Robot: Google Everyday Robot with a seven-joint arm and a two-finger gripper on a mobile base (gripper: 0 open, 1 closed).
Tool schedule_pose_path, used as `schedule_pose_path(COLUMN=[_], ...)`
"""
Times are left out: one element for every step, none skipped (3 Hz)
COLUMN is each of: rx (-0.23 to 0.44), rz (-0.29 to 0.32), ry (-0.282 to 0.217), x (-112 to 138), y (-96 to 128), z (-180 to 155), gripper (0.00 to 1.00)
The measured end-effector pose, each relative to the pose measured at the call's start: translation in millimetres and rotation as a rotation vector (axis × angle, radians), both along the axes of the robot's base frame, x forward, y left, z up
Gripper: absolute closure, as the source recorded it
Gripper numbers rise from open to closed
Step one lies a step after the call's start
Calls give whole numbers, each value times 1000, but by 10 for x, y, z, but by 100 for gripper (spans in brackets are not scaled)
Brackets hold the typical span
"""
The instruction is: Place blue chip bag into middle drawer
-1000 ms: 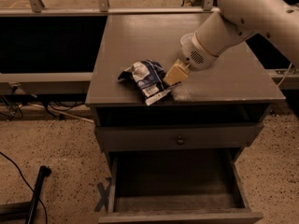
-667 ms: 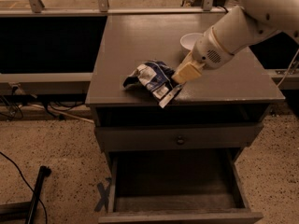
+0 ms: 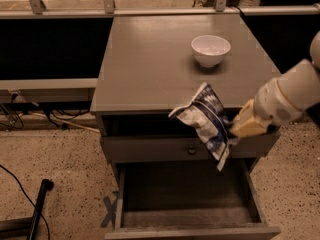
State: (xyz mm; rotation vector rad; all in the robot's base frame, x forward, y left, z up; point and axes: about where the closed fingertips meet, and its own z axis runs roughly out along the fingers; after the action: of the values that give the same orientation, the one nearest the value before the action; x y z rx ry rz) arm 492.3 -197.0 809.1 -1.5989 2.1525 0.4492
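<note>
— One thing first: what is the tan two-finger gripper (image 3: 241,126) doing?

— Carrying. It hangs just off the front right corner of the grey wooden cabinet (image 3: 150,69). Its fingers are pinched together on the right edge of the crumpled blue and white foil chip bag (image 3: 206,116). The exact bite is hard to make out, but the bag dangles clear of the cabinet top, so I judge it held.

— And the target?

— The wide shallow grey middle drawer (image 3: 185,199) stands pulled out low on the cabinet, below the bag.

— Next move?

— Probably lower the bag past the grey drawer front (image 3: 150,149) with its round knob, towards the cabinet's centre, then let go. The white bowl (image 3: 210,49) sits well back on the cabinet top, out of the way.
</note>
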Motion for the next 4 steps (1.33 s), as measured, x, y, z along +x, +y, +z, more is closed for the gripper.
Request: schedule_pose_path(rx=[-56, -56, -41, 33], rz=[-18, -18, -7, 26], ry=[124, 124, 126, 116], x=[-556, -557, -525, -536], y=[-460, -460, -541, -736], z=[-778, -779, -918, -1431], gripper=[100, 100, 100, 100])
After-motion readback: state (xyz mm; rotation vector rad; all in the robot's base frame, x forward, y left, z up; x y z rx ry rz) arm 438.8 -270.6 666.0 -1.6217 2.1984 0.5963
